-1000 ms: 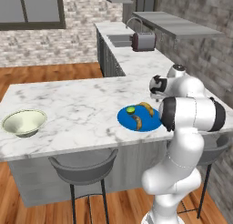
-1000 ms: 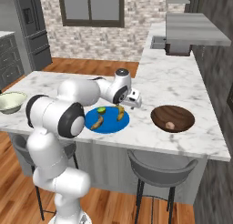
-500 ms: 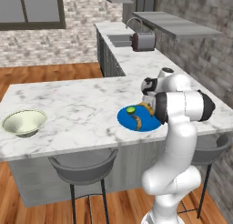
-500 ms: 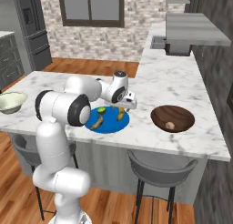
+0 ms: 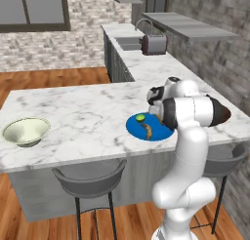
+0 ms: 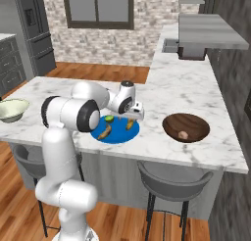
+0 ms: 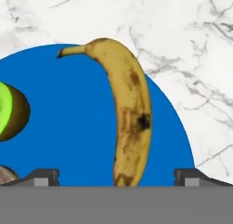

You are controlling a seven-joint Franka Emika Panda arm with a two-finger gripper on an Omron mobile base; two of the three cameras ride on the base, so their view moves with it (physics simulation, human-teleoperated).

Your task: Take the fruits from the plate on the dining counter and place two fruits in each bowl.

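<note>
A spotted banana (image 7: 129, 123) lies on the blue plate (image 7: 68, 127) near its rim, on the dining counter (image 5: 83, 114), running lengthwise between the wide-open gripper (image 7: 116, 175) tips, likely lined up for a grasp; a kiwi half (image 7: 11, 110) sits beside it. The arm reaches low over the plate

Bright blue plate (image 7: 68, 127), brown-spotted yellow banana (image 7: 129, 123), green kiwi half (image 7: 9, 111), grey-veined white dining counter (image 5: 73, 112)
</note>
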